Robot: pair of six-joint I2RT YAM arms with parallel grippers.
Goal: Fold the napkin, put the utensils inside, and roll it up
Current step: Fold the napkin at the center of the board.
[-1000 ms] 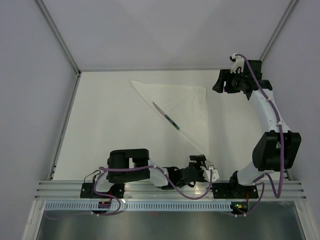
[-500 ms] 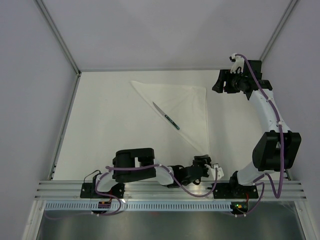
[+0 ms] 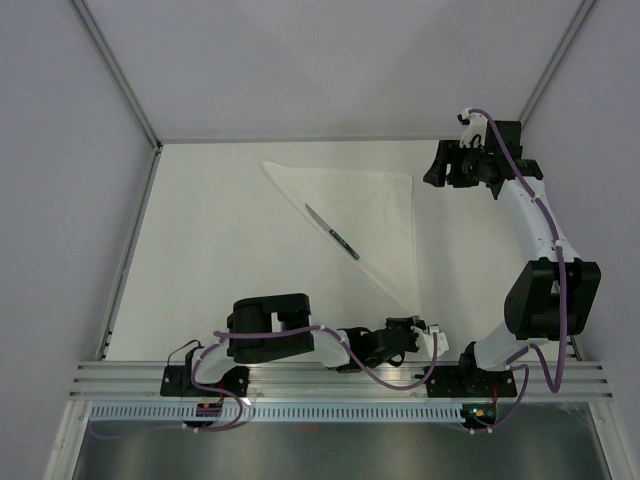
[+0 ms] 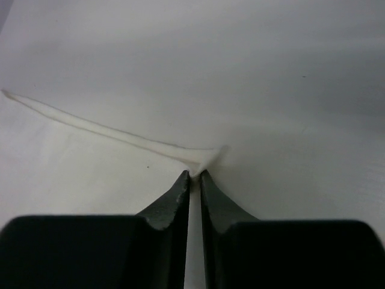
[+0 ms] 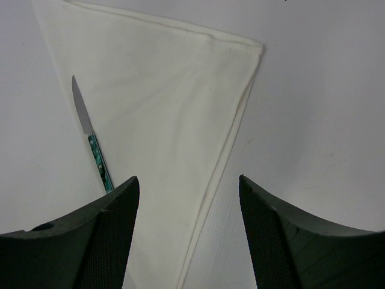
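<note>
Left gripper: fingers drawn almost together, only a sliver of gap between them, nipping the near corner of the napkin at their very tips. The corner is puckered and raised slightly, and one edge of the cloth runs away from the tips to their left. Right gripper: fingers spread wide, holding nothing, hanging above the napkin, whose far corner lies just ahead of the tips to their right. Knife: silvery blade, teal-green handle, lying ahead of the right gripper's left finger, blade pointing away, along the long edge of the cloth. Whether it rests wholly on the cloth cannot be told. Table: pale, bearing all of the above. Progress, as judged: the fold is done, since the napkin lies as a flat triangle. One knife is laid at it and no other utensil shows. The rolling is not yet done, and the pinch on the near corner looks like its start. Views: the left wrist alone shows the pinch, which the left gripper hides from above. The right wrist best shows the handle colour and the open spread. The top view alone shows both arms, the right gripper and the whole triangle.
</note>
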